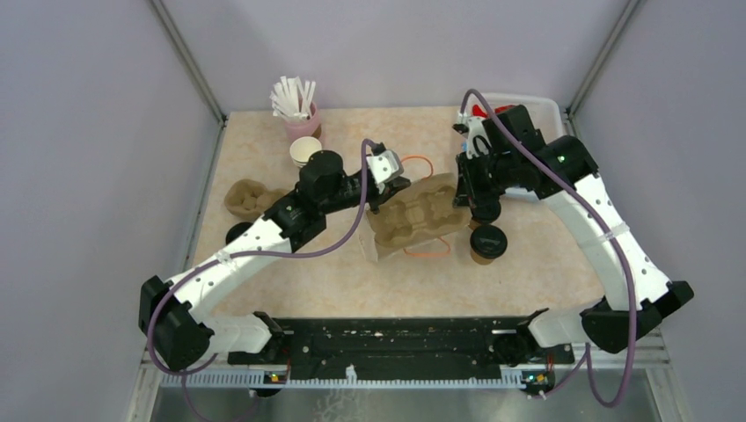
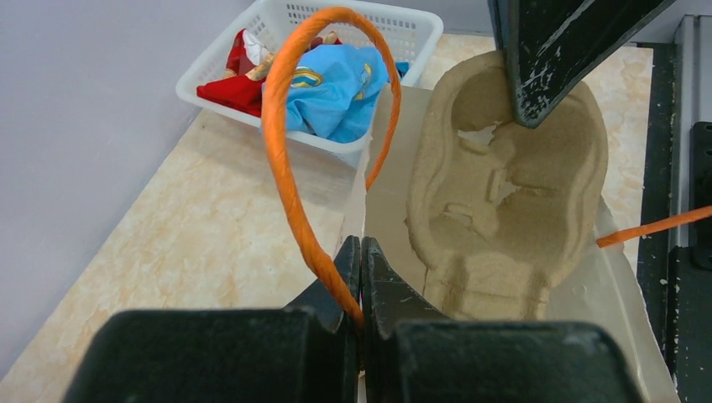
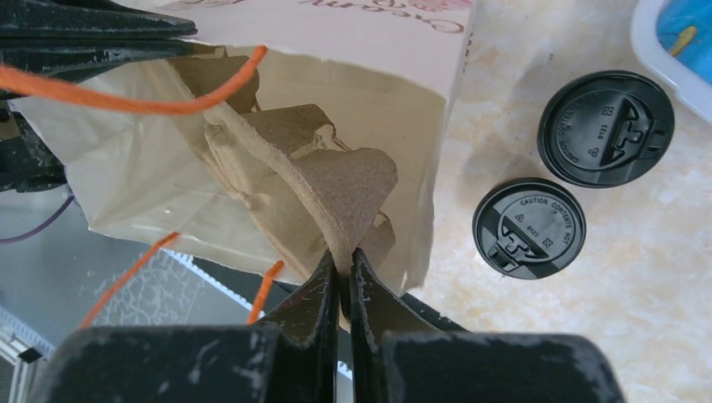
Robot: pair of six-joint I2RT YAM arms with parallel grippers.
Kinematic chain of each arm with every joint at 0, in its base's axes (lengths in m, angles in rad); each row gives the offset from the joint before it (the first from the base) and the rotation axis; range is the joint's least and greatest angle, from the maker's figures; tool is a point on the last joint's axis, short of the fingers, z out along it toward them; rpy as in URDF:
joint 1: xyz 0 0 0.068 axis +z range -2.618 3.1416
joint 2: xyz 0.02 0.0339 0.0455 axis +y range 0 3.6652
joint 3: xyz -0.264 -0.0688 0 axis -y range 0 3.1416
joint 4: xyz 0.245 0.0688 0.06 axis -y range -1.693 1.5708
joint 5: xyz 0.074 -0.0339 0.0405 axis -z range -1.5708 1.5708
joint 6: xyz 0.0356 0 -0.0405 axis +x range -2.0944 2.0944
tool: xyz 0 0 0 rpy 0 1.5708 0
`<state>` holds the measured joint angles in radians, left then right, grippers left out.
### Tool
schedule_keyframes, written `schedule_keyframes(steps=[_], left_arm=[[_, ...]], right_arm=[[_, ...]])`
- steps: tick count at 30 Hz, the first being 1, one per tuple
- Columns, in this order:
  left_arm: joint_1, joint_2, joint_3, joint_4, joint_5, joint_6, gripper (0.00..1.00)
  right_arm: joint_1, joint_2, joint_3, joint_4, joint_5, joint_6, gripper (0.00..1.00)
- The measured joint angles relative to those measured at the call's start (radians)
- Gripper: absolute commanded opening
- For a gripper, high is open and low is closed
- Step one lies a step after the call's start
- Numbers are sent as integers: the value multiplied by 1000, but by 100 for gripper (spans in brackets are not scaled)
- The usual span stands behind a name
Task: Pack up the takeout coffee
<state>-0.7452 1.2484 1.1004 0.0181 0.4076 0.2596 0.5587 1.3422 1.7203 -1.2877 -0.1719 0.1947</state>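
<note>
We are pinching the bag's paper rim in the left gripper (image 2: 361,252), jaws closed tight on the edge, and lifting it so the bag (image 3: 403,59) is gaping. The right gripper (image 3: 342,264) is clamped on the rim of the pulp tray (image 3: 336,180), which is sitting partly inside the bag's mouth and tilted. The two lidded cups (image 3: 529,228) are standing on the table (image 3: 588,336) just beside the bag's open end, not yet packed, one touching or nearly touching the other.

What is worrying us: the tray looks almost as wide as the mouth, so a corner is likely to be catching on the paper edge, creasing or tearing it if we are pushing hard. The paper rim is thin, and pulling against the tray's push could be straining it. The tray is held by one rim only, so it may be twisting in the grip. The right arm is working close above the cups, and a sideways swing could be tipping one over.

Around us, a white basket (image 2: 403,25) of cloths is lying beyond the bag, while the straws (image 1: 295,95), a stack (image 1: 305,151) of bare cups and a second tray (image 1: 249,198) are staying well off to the left, hindering nothing
</note>
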Motion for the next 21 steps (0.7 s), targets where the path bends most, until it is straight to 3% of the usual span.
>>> schedule_keyframes(steps=[21], left_arm=[[0,-1,-27,34,-16,-33,0]], right_arm=[[2,82,-12,50,-31,4,0]])
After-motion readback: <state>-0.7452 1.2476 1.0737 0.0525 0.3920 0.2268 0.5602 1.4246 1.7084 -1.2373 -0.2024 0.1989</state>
